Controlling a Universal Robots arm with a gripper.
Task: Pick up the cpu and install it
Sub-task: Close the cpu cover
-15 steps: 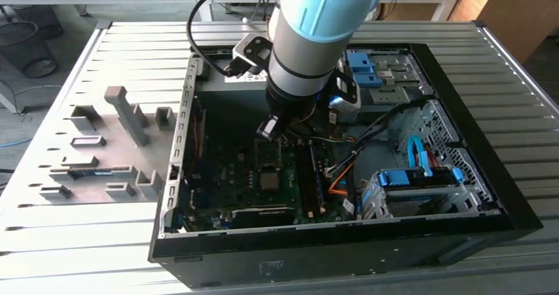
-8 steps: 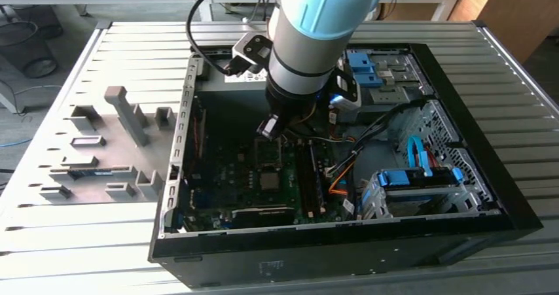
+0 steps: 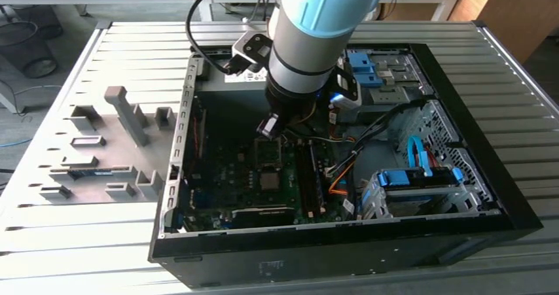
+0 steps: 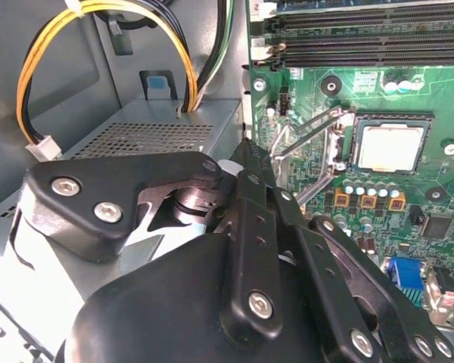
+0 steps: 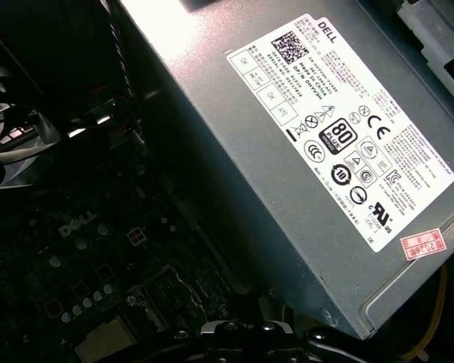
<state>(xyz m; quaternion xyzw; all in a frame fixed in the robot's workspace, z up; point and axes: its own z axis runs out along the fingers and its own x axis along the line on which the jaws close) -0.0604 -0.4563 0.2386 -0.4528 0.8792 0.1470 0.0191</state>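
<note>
The cpu [image 4: 392,147] sits flat in its socket [image 4: 388,144] on the green board [image 4: 340,227], frame lifted; the gripper [image 4: 246,147] hovers beside it, jaws pressed together, holding nothing.

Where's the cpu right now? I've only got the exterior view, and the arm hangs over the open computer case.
Observer: In the second wrist view the cpu lies flat in the socket on the green board.
Operator: Is the socket's metal frame closed over it?
Observer: No. The metal frame stands swung up beside the socket, and the cpu's pale top is uncovered.
Operator: Is the gripper touching it?
Observer: No. The gripper sits off to the side of the socket, apart from the cpu, by the grey power supply box.
</note>
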